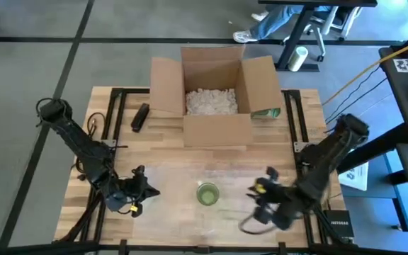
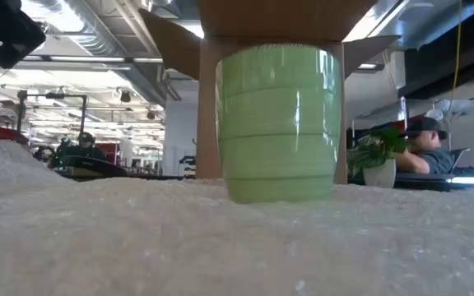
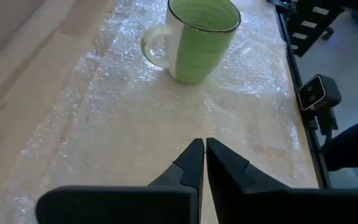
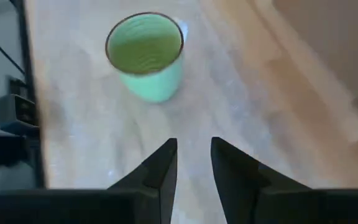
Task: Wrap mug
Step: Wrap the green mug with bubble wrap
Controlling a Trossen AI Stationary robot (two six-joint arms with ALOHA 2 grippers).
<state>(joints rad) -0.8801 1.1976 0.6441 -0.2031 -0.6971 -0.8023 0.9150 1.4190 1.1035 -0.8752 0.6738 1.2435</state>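
table (image 1: 119,159): wood | on it: bubble wrap (image 1: 190,185), cardboard box (image 1: 214,92), black object (image 1: 140,117)

Glossy ceramic mug (image 3: 199,40) on clear bubble wrap (image 3: 110,112) over wood table (image 1: 161,142).

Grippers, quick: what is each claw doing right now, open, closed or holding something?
Left gripper: closed, holding nothing, beside the green mug.
Right gripper: open, empty.

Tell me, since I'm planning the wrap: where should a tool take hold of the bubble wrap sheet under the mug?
Probably its free edge on the left arm's side. The bubble wrap sheet lies flat, pinned only by the upright green mug at its middle. The left tool sits low beside that edge, fingers together; a low sideways pinch could lift it over the mug.
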